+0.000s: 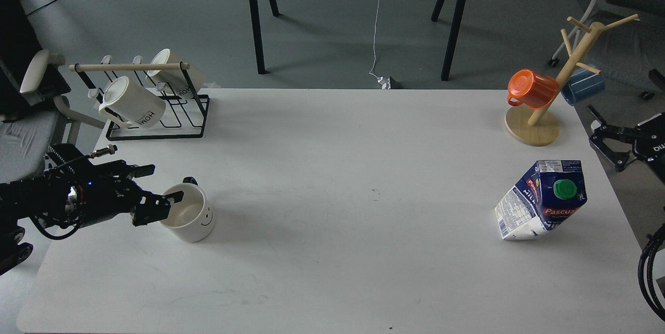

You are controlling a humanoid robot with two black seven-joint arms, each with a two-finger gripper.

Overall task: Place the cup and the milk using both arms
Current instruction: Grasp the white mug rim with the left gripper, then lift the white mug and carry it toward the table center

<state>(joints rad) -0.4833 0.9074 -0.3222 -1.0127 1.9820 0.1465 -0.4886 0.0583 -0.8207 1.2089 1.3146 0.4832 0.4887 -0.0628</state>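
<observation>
The cup point(191, 215), a white mug with a black handle and a smiley face, stands upright on the left front of the white table point(332, 168). My left gripper point(167, 183) is open at the cup's left rim, and its nearer finger point(174, 198) reaches over the rim. The milk point(543, 201), a blue and white carton with a green cap, stands upright at the right side of the table. My right gripper point(593, 125) is open, off the table's right edge, behind and to the right of the milk and apart from it.
A black wire rack point(156, 126) with cream "HOME" mugs point(132, 104) stands at the back left. A wooden mug tree point(540, 121) holds an orange cup point(530, 89) and a blue cup point(583, 86) at the back right. Table legs and chairs stand behind.
</observation>
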